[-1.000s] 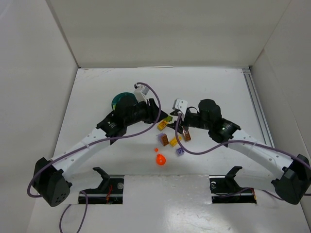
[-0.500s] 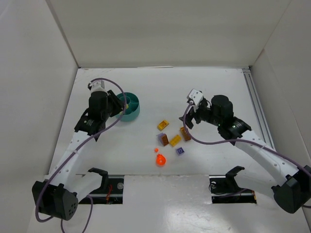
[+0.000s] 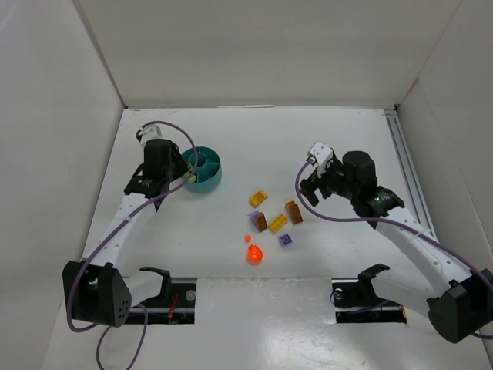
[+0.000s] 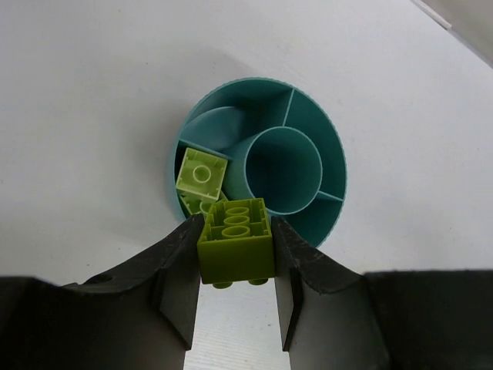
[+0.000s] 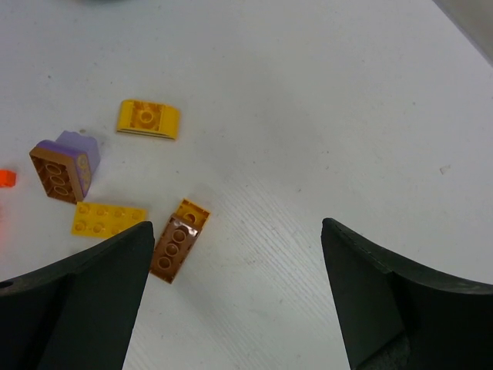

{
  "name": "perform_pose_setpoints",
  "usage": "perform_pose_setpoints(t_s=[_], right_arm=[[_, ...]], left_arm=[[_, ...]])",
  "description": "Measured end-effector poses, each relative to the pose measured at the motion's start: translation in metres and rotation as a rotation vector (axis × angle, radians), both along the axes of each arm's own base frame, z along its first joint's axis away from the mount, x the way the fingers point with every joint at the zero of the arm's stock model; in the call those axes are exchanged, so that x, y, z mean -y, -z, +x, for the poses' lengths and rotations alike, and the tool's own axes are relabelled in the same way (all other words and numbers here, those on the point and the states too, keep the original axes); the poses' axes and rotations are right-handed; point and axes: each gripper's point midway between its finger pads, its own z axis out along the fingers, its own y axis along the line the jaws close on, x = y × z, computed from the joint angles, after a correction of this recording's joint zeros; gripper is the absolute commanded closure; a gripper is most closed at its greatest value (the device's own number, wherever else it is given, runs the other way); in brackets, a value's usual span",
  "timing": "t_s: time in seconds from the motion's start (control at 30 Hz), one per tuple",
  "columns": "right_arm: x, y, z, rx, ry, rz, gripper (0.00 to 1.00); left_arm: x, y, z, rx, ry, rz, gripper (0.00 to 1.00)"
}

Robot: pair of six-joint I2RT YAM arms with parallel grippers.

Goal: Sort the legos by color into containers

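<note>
left jaws pinch a lime lego (image 4: 235, 243) just over the near rim of the teal dish (image 4: 312, 127), so I'd nudge it forward over the other green brick (image 4: 202, 173) inside before letting go; right jaws hang wide open over the loose bricks (image 5: 173, 247).

The flat white table (image 3: 192, 247) is carrying a round teal plastic dish with inner dividers (image 3: 214, 180), which is sitting toward its far left. Well apart from it, near the middle, small plastic bricks are lying loose on the surface. An orange-yellow curved-top brick (image 5: 148, 119) is lying farthest back. A dark brown brick (image 5: 54, 171) is touching a pale purple brick (image 5: 77, 143), with a flat orange-yellow plate (image 5: 108, 218) just beside them. A second brown brick (image 5: 173, 248) is touching a small orange-yellow piece (image 5: 192, 212). A tiny purple brick (image 3: 285, 240), a rounded orange-red piece (image 3: 254, 253) and a smaller orange-red bit (image 3: 247, 238) are resting nearer the front edge.
</note>
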Motion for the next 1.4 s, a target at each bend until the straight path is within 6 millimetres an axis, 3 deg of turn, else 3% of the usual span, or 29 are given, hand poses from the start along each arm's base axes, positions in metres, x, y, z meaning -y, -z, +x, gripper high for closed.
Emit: perform_pose_setpoints(t_s=[0.17, 0.37, 1.07, 1.3, 1.37, 1.4], right_arm=[[0.004, 0.001, 0.001, -0.003, 0.01, -0.007, 0.06], [0.007, 0.004, 0.001, -0.011, 0.013, -0.016, 0.06], [0.012, 0.007, 0.003, -0.023, 0.031, -0.022, 0.06], [0.012, 0.008, 0.003, -0.024, 0.033, -0.025, 0.06], [0.014, 0.008, 0.004, -0.023, 0.04, -0.027, 0.06], [0.015, 0.008, 0.004, -0.023, 0.042, -0.027, 0.06]], left_arm=[[0.002, -0.004, 0.01, 0.037, 0.02, 0.014, 1.0], [-0.003, 0.012, 0.018, 0.001, 0.024, 0.036, 1.0], [0.01, 0.04, 0.018, -0.037, 0.111, 0.015, 1.0], [0.013, 0.044, 0.019, -0.046, 0.13, 0.01, 0.79], [0.013, 0.044, 0.02, -0.045, 0.13, 0.011, 0.62], [0.013, 0.044, 0.02, -0.045, 0.13, 0.013, 0.58]])
